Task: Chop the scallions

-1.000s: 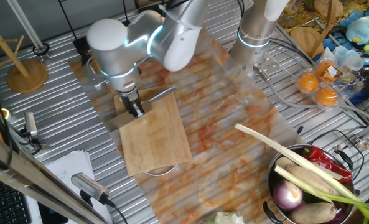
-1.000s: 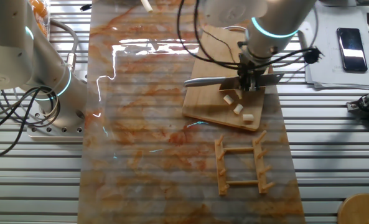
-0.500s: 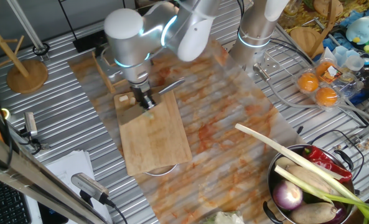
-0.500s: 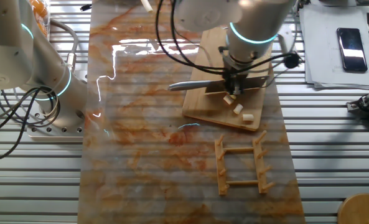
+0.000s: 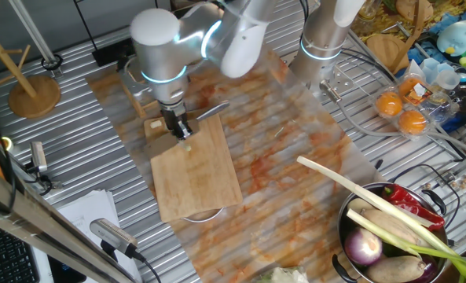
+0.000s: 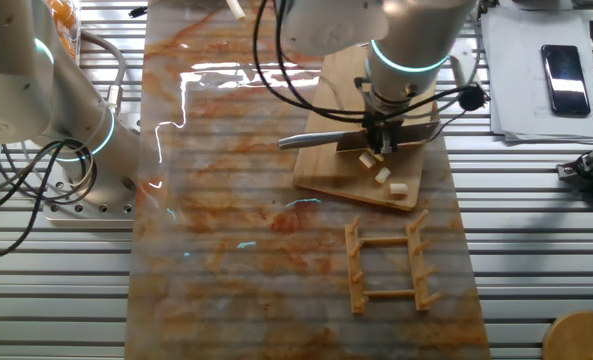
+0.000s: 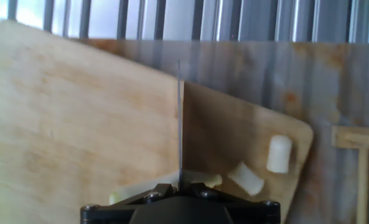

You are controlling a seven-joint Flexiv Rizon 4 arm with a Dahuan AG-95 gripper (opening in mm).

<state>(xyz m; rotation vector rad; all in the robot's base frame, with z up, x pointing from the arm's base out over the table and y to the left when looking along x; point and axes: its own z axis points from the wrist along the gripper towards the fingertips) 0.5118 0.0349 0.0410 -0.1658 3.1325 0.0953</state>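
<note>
Several short cream scallion chunks (image 6: pixel 383 175) lie on the wooden cutting board (image 6: pixel 346 170), near its corner. In the hand view two chunks (image 7: pixel 279 153) show to the right of the blade and another pale piece (image 7: pixel 129 194) sits low on the left. My gripper (image 6: pixel 379 143) stands over the chunks, shut on a knife (image 6: pixel 321 141) whose blade lies across the board. The hand view shows the blade (image 7: pixel 180 124) edge-on, running straight out from my gripper (image 7: pixel 180 186) above the board (image 7: pixel 78 112). The first fixed view has my gripper (image 5: pixel 179 127) at the board's (image 5: pixel 195 173) far end.
A wooden rack (image 6: pixel 386 265) lies just beyond the board's corner. A metal bowl (image 5: pixel 344 228) at the right front holds a purple onion (image 5: pixel 364 248), a red chili and a long green-leaved stalk (image 5: pixel 358 196). A second arm's base (image 6: pixel 81 150) stands opposite. A phone (image 6: pixel 561 65) lies on paper.
The gripper has carried the knife sideways along the board's far end to the chunks over the last second. In the last half second it has barely shifted.
</note>
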